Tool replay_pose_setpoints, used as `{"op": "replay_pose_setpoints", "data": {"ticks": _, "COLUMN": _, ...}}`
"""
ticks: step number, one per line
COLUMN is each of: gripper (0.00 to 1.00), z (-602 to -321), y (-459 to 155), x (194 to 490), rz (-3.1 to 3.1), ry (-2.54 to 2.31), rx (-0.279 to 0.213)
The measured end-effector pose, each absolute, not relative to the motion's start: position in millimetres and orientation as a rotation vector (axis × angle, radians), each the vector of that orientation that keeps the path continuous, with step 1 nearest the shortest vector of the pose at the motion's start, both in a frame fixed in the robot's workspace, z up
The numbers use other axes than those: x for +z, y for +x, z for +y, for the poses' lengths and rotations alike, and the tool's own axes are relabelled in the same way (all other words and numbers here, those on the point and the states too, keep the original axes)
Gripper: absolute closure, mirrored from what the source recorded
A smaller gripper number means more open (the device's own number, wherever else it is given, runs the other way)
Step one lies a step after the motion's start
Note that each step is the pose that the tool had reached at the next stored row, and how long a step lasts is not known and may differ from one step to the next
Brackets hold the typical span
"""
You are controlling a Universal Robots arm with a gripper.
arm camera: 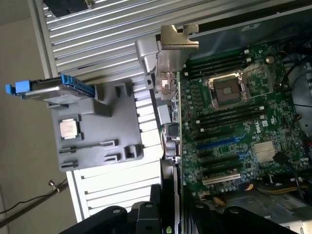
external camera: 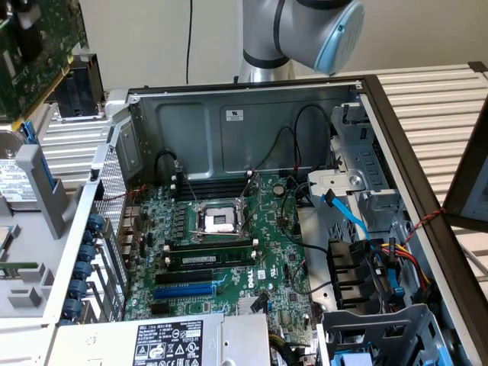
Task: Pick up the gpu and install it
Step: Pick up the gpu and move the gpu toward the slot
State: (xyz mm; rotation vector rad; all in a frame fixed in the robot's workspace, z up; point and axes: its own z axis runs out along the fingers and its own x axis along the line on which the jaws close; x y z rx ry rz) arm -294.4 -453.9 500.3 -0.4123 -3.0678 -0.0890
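One open grey metal computer case point(external camera: 229, 114) holds one green motherboard point(external camera: 284, 255). One grey plastic tray point(arm camera: 92, 144) lies beside it. My black gripper point(arm camera: 173, 207) is clamped on the one thin green-and-black gpu card point(arm camera: 174, 122), edge-on above the case's side, clear of the motherboard.

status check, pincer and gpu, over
pincer shut on thin edge-on gpu card with metal bracket; held outside open metal computer case; long blue motherboard slot unblocked
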Motion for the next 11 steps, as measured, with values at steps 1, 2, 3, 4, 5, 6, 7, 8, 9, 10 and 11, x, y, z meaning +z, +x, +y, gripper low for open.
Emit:
{"op": "replay_pose_setpoints", "data": {"ticks": 1, "gripper": 0.73, "z": -454.7, "y": -290.9, "x": 501.8, "rz": -3.066, "ry": -0.412, "rx": -0.089}}
{"op": "replay_pose_setpoints", "data": {"ticks": 2, "gripper": 0.73, "z": -455.5, "y": -287.5, "x": 502.7, "rz": -3.065, "ry": -0.412, "rx": -0.089}}
{"op": "replay_pose_setpoints", "data": {"ticks": 3, "gripper": 0.73, "z": -456.2, "y": -284.1, "x": 503.7, "rz": -3.062, "ry": -0.412, "rx": -0.088}}
{"op": "replay_pose_setpoints", "data": {"ticks": 4, "gripper": 0.73, "z": -456.9, "y": -281.0, "x": 504.4, "rz": -3.06, "ry": -0.412, "rx": -0.088}}
{"op": "replay_pose_setpoints", "data": {"ticks": 5, "gripper": 0.73, "z": -457.6, "y": -277.8, "x": 505.3, "rz": -3.058, "ry": -0.412, "rx": -0.088}}
{"op": "replay_pose_setpoints", "data": {"ticks": 6, "gripper": 0.73, "z": -458.4, "y": -274.4, "x": 506.1, "rz": -3.056, "ry": -0.411, "rx": -0.087}}
{"op": "replay_pose_setpoints", "data": {"ticks": 7, "gripper": 0.73, "z": -459.1, "y": -270.6, "x": 506.8, "rz": -3.055, "ry": -0.411, "rx": -0.087}}
{"op": "replay_pose_setpoints", "data": {"ticks": 8, "gripper": 0.73, "z": -459.8, "y": -266.2, "x": 507.2, "rz": -3.054, "ry": -0.411, "rx": -0.088}}
{"op": "replay_pose_setpoints", "data": {"ticks": 9, "gripper": 0.73, "z": -460.4, "y": -262.1, "x": 507.4, "rz": -3.053, "ry": -0.411, "rx": -0.089}}
{"op": "replay_pose_setpoints", "data": {"ticks": 10, "gripper": 0.73, "z": -461.2, "y": -257.3, "x": 507.5, "rz": -3.053, "ry": -0.411, "rx": -0.09}}
{"op": "replay_pose_setpoints", "data": {"ticks": 11, "gripper": 0.73, "z": -461.8, "y": -252.8, "x": 507.6, "rz": -3.053, "ry": -0.411, "rx": -0.091}}
